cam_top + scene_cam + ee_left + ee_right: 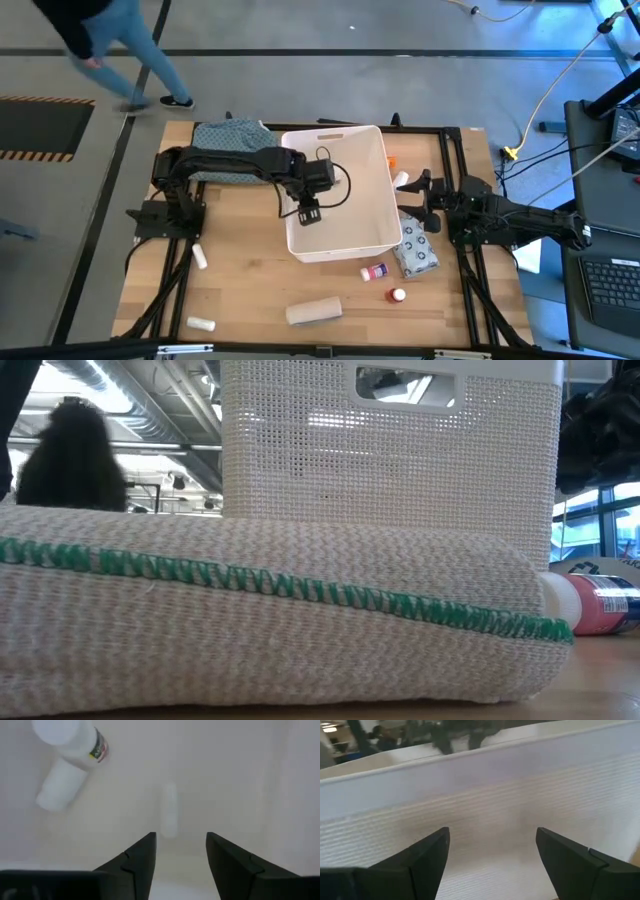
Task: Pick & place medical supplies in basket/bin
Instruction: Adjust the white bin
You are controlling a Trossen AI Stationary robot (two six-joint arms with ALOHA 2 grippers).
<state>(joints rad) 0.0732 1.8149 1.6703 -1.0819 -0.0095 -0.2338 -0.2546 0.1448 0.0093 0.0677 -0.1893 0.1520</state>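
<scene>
Inside the bin [372, 150], the left claw [308, 213] hangs open, seemingly near one wall.

Beige roll seen close up, with the white tub behind it.
The beige roll [270, 615], stitched with a green thread line, is laid across the tabletop [600, 690] and fills the foreground. Behind it the mesh-walled tub [390, 460] is seen with its handle slot uppermost. A small bottle [595, 603] is seen lying beside the roll's end.
</scene>
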